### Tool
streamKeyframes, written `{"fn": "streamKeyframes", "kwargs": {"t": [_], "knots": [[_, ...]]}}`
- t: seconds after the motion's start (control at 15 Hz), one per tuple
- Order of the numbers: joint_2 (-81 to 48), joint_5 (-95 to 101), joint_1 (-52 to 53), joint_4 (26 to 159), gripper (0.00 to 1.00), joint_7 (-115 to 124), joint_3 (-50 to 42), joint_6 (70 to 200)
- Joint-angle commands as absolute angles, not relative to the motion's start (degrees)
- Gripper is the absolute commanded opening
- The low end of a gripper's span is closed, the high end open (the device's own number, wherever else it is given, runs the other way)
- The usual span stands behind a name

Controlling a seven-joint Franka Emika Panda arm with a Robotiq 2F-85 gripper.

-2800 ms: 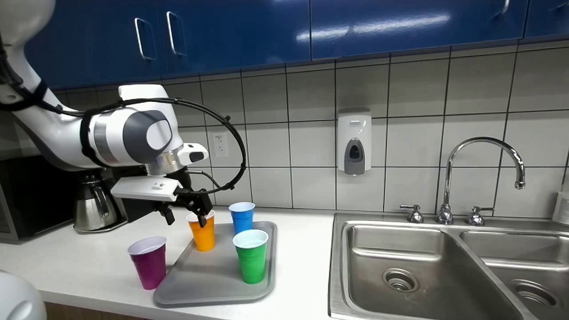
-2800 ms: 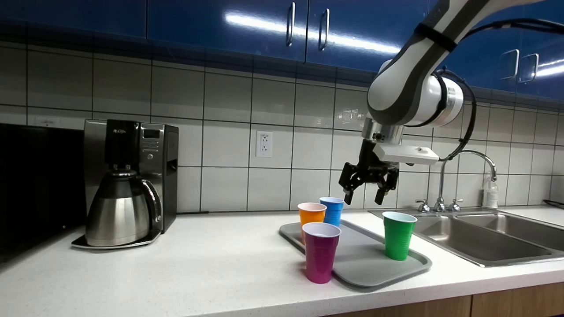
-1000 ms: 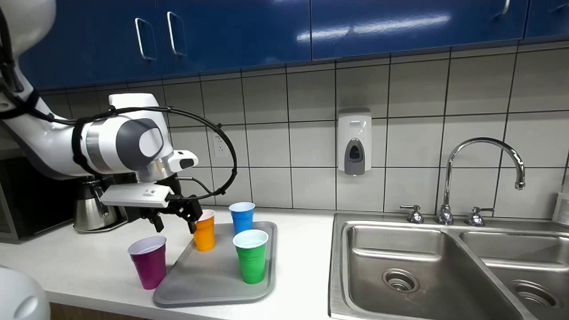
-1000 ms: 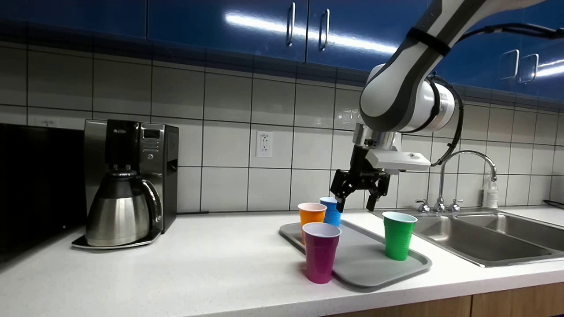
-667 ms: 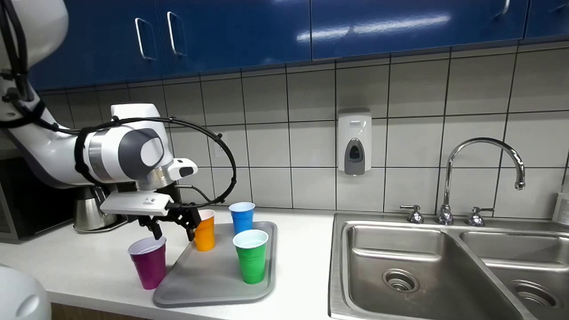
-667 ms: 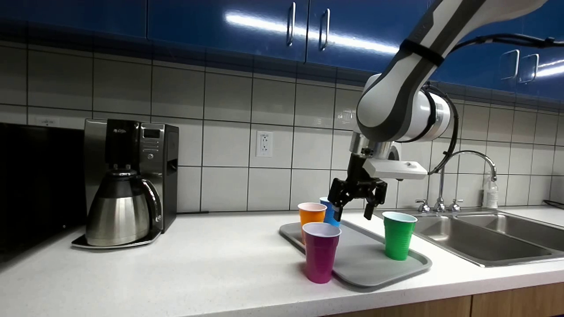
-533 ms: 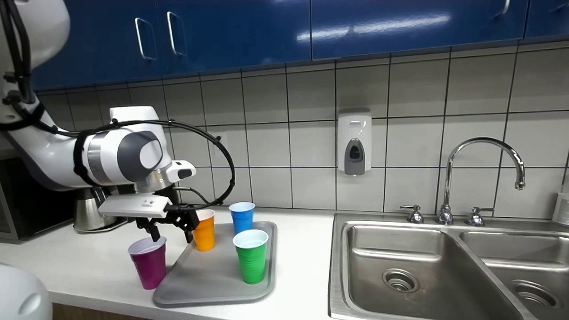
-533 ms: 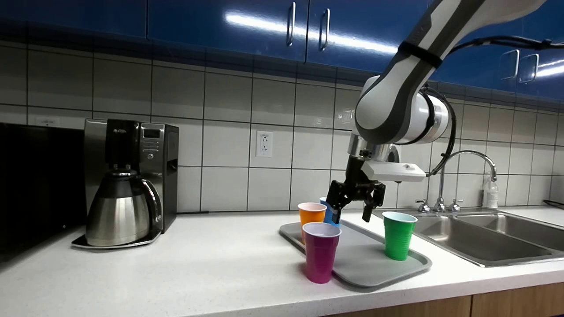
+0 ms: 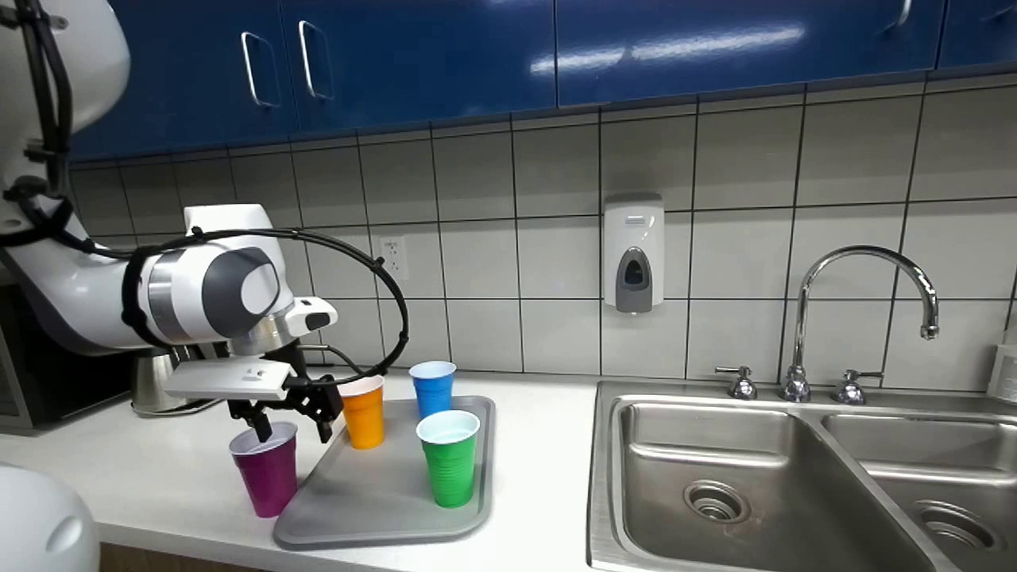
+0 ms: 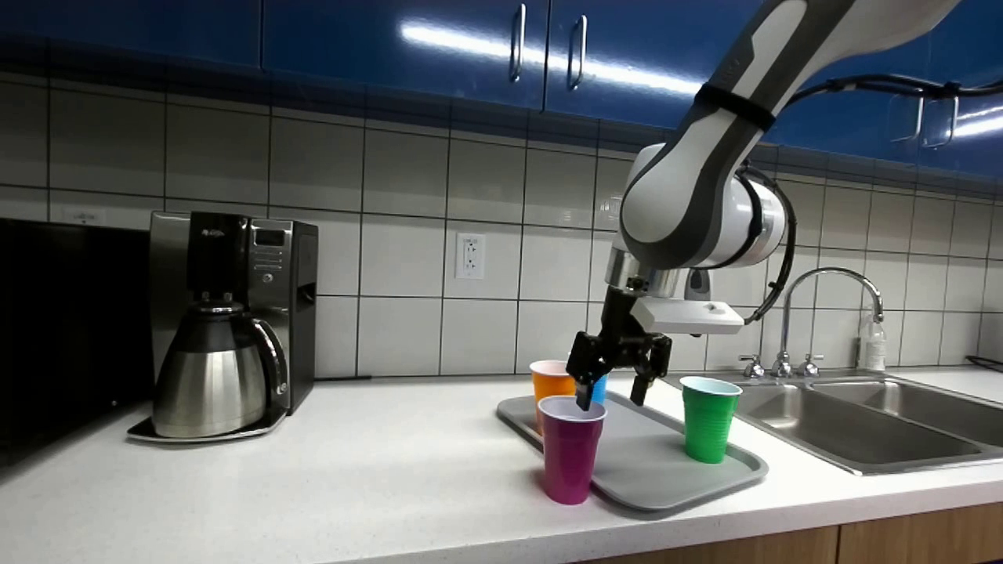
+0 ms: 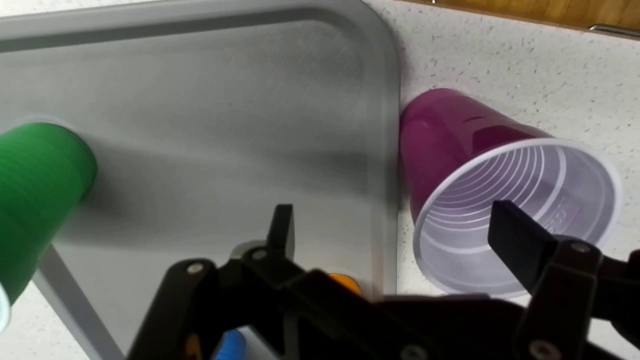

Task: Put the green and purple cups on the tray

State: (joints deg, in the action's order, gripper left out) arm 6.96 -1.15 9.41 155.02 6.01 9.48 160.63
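The purple cup (image 9: 268, 477) stands upright on the counter, beside the tray's edge; it also shows in an exterior view (image 10: 570, 458) and in the wrist view (image 11: 445, 135). The green cup (image 9: 450, 469) stands upright on the grey tray (image 9: 381, 508); it also shows in the wrist view (image 11: 35, 180). My gripper (image 9: 294, 435) is open and empty. One finger overlaps the purple cup's mouth and the other is over the tray side, as the wrist view of the gripper (image 11: 390, 215) shows. I cannot tell whether that finger is inside the cup or just above it.
An orange cup (image 9: 365, 417) and a blue cup (image 9: 434, 393) stand on the tray's back part, close to the gripper. A sink (image 9: 715, 445) with a faucet lies beyond the tray. A coffee maker (image 10: 235, 329) stands on the counter, and blue cabinets (image 9: 429, 63) hang above.
My gripper has come down and moved toward the purple cup, from higher up near the orange cup to the purple cup's rim. It stays open. The cups and tray have not moved.
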Motion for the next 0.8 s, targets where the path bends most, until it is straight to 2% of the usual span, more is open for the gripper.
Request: {"fn": "streamKeyframes", "kwargs": {"t": [0.0,0.73], "knots": [[4.63,-1.16,9.98,153.82,1.00,7.47,10.54,162.91],[1.65,-0.53,11.19,152.98,1.00,8.71,11.46,164.90]]}}
